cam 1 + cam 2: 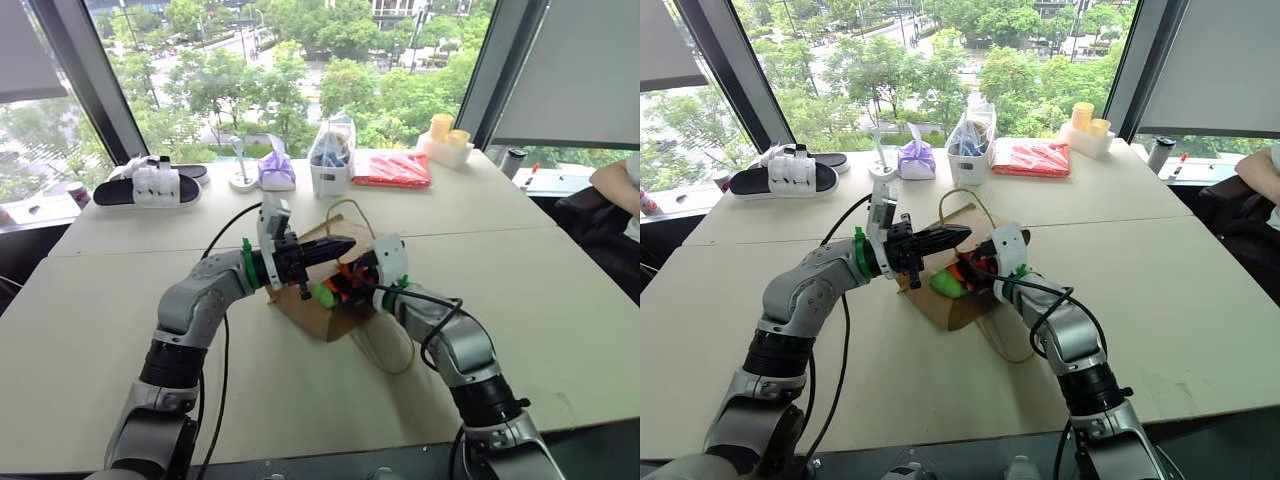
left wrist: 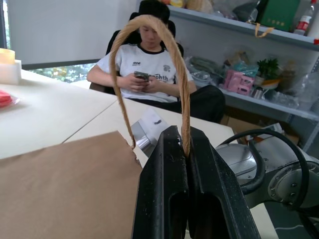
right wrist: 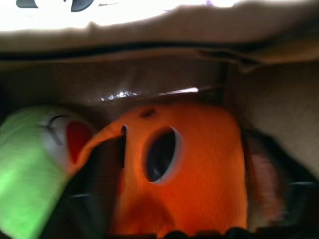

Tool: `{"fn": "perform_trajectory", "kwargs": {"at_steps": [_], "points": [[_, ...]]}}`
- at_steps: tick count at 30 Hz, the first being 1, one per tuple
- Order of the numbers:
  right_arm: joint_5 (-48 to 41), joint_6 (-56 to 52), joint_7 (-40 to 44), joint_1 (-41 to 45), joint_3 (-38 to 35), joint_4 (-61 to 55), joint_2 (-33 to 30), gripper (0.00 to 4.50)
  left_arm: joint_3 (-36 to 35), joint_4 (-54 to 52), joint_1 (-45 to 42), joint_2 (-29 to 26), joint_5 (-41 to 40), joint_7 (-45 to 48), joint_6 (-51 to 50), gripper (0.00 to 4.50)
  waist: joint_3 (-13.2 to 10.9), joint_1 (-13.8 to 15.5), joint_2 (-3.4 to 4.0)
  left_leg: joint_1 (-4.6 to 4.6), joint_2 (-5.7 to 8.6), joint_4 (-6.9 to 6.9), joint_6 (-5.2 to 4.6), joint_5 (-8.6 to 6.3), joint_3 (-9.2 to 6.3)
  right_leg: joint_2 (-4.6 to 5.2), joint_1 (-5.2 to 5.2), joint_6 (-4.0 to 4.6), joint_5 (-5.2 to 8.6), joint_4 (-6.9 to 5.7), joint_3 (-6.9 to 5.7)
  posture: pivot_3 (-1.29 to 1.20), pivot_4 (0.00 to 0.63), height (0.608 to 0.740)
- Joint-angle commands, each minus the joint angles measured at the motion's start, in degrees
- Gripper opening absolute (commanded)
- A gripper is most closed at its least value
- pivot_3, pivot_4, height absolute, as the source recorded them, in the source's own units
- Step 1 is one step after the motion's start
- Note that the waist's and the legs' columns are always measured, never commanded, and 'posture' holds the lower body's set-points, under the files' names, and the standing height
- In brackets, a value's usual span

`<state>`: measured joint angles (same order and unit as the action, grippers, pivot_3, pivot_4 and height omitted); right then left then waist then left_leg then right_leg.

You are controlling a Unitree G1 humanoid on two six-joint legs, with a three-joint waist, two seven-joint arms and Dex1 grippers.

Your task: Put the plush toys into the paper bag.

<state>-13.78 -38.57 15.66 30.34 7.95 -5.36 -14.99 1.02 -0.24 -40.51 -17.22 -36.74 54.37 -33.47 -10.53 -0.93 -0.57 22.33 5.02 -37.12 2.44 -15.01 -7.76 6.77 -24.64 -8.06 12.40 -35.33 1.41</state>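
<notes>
Left claw (image 2: pixel 182 149) clamps the paper bag's (image 1: pixel 325 315) cord handle, holding its mouth up; right claw (image 1: pixel 975 275), fingers spread, sits at that mouth with the orange toy (image 3: pixel 184 169) and green toy (image 1: pixel 946 284) inside, both nearly bagged

Hardly any lettering can be read. The person's white T-shirt (image 2: pixel 149 62), seen in the left wrist view, carries a dark chest print ending in what looks like "…nth", partly hidden by the phone and hands. Bottles and boxes on the shelf (image 2: pixel 259 31) behind bear labels too small to read. Nothing on the counter (image 1: pixel 520 300) shows legible print.
</notes>
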Motion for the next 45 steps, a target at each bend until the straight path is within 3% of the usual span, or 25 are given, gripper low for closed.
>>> {"fn": "perform_trajectory", "kwargs": {"at_steps": [1,7,11,13,16,24,27,34,37,42,45], "points": [[-0.91,-3.21,0.96,-1.33,-2.59,-9.26,-2.43,4.45,-0.53,-1.3,-0.67,0.12,-0.86,0.2,0.15,0.0,0.0,0.0,0.0,0.0,0.0,0.0,-0.02,-0.01,0.0,0.0,0.0,0.0,0.0,0.0,0.0,0.0,0.15,0.74],[-9.25,-13.87,6.97,-11.44,-12.08,-32.78,-12.87,4.45,-0.58,0.87,-1.84,0.65,-0.45,0.85,0.95,0.0,0.0,0.46,-0.02,0.05,0.01,-0.03,-0.24,-0.14,-0.06,0.0,0.04,0.0,0.0,0.06,-0.02,0.0,0.15,0.74],[-14.84,-18.44,9.32,-20.42,-18.88,-39.7,-16.56,4.45,-0.25,1.95,-2.15,0.83,0.04,1.48,1.76,0.0,0.0,0.22,-0.02,0.03,0.0,-0.03,-0.38,-0.22,-0.05,0.0,0.1,-0.01,0.01,0.11,-0.04,0.0,0.15,0.74],[-13.07,-17.13,8.99,-24.33,-18.4,-38.91,-17.67,4.45,-0.1,2.31,-2.11,0.9,0.25,1.74,2.09,0.0,0.0,0.16,-0.02,-0.03,-0.01,-0.03,-0.39,-0.22,-0.01,0.0,0.15,-0.01,0.01,0.1,-0.03,0.0,0.15,0.74],[-5.58,-10.23,8.44,-28.76,-12.13,-33.47,-20.58,4.45,0.02,2.2,-1.93,1.05,0.36,1.9,2.19,0.0,0.0,0.2,-0.02,-0.08,-0.02,-0.07,-0.39,-0.22,0.05,0.0,0.19,-0.01,0.01,0.08,-0.02,0.0,0.15,0.74],[3.42,-1.7,6.37,-27.04,-5.1,-21.25,-20.04,4.45,-0.13,1.68,-1.76,0.99,0.48,1.91,2.24,0.0,0.0,0.27,-0.03,-0.08,-0.01,-0.1,-0.38,-0.21,0.05,0.0,0.2,-0.01,0.01,0.07,-0.01,0.0,0.15,0.74],[2.95,-1.24,6.57,-25.44,-4.92,-18.29,-18.0,3.64,0.14,1.69,-1.64,1.07,1.01,1.81,2.63,0.0,0.01,0.27,-0.04,-0.08,-0.02,-0.11,-0.38,-0.21,0.03,-0.01,0.2,-0.01,0.01,0.07,-0.02,0.0,0.15,0.74],[2.06,-2.89,5.9,-22.89,-5.36,-16.49,-14.73,0.18,-0.18,1.33,-1.68,0.9,1.19,1.69,2.59,0.0,0.01,0.31,-0.04,-0.08,-0.01,-0.12,-0.37,-0.21,0.03,0.0,0.21,-0.01,0.01,0.07,-0.01,0.0,0.15,0.74],[-0.64,-4.89,6.65,-22.52,-8.17,-19.65,-13.8,0.03,-0.44,1.27,-1.76,0.83,1.1,1.48,2.47,0.0,0.01,0.36,-0.04,-0.08,-0.01,-0.12,-0.37,-0.21,0.01,0.0,0.21,-0.01,0.01,0.07,-0.01,0.0,0.15,0.74],[-5.85,-10.98,9.57,-18.78,-14.24,-29.38,-18.05,0.03,-2.34,1.79,-3.53,1.64,-0.91,-0.41,0.9,0.0,0.0,0.35,-0.03,-0.05,0.0,-0.11,-0.37,-0.21,-0.01,0.0,0.18,-0.01,0.01,0.08,-0.01,0.0,0.15,0.74],[-13.67,-16.96,10.45,-10.05,-21.02,-32.98,-19.0,0.03,-2.87,4.51,-6.08,1.85,-0.28,-0.16,2.44,0.0,-0.01,0.23,-0.04,-0.04,-0.01,-0.11,-0.37,-0.21,-0.03,-0.01,0.19,-0.01,0.01,0.07,-0.04,0.0,0.15,0.74]]}}
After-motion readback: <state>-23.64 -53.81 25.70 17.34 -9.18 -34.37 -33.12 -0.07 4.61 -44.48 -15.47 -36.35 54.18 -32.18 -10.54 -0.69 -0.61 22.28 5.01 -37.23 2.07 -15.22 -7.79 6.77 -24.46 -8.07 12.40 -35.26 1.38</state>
